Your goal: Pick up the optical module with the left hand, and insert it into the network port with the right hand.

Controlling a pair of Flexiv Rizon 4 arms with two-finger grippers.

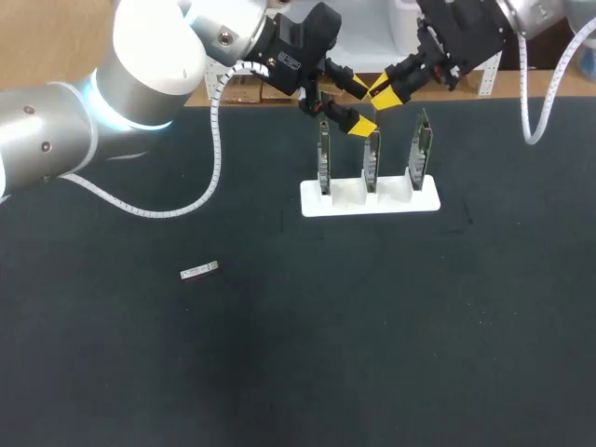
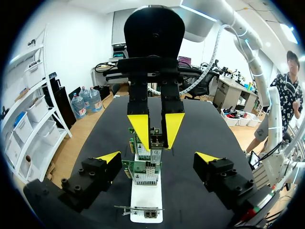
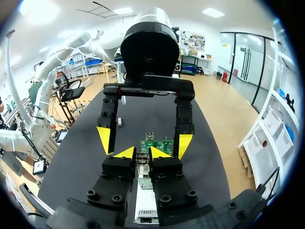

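Note:
The optical module (image 2: 156, 144), a slim silver piece, sits between the yellow tips of my right gripper (image 2: 156, 131), which is shut on it. In the right wrist view only its end (image 3: 142, 159) shows between my right gripper's (image 3: 143, 153) tips. My left gripper (image 2: 158, 157) stands open, one finger on each side of the right gripper's tips, touching nothing. Both grippers hover above the far side of the white stand (image 1: 391, 200), left gripper (image 1: 360, 105) beside right gripper (image 1: 385, 91). Three upright network cards stand in it; the middle card (image 1: 372, 163) is below the grippers.
A small white strip (image 1: 199, 271) lies flat on the black table, to the left of the stand and nearer the front; it also shows as the strip (image 3: 120, 122) beyond the grippers. The left arm's white cable (image 1: 216, 158) loops over the mat left of the stand.

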